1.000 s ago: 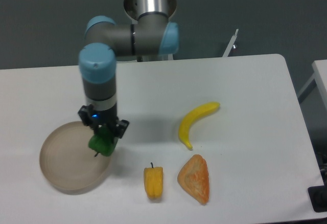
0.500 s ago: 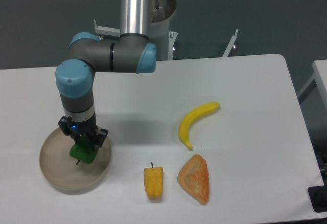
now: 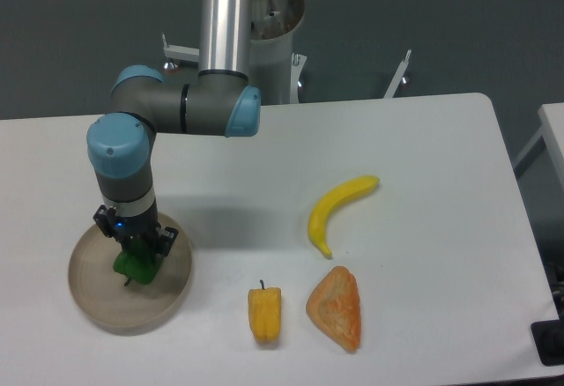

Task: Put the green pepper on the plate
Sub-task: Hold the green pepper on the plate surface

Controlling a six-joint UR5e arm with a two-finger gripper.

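Observation:
The green pepper [image 3: 134,264] is glossy bright green and sits in my gripper [image 3: 136,250], over the middle of the plate [image 3: 88,302]. The gripper points straight down and is shut on the pepper's upper part. The pepper's stem points down towards the plate floor; I cannot tell whether it touches. The plate is a round beige dish at the table's front left.
A yellow-orange pepper [image 3: 265,313] lies at the front centre. An orange wedge-shaped piece [image 3: 336,308] lies to its right. A yellow banana [image 3: 337,209] lies further back. The arm's base column [image 3: 236,16] stands at the back. The table's right edge [image 3: 511,174] is at the far right.
The gripper has carried the green pepper leftwards from the plate's right rim to over its middle, and a little lower. The other objects have not moved.

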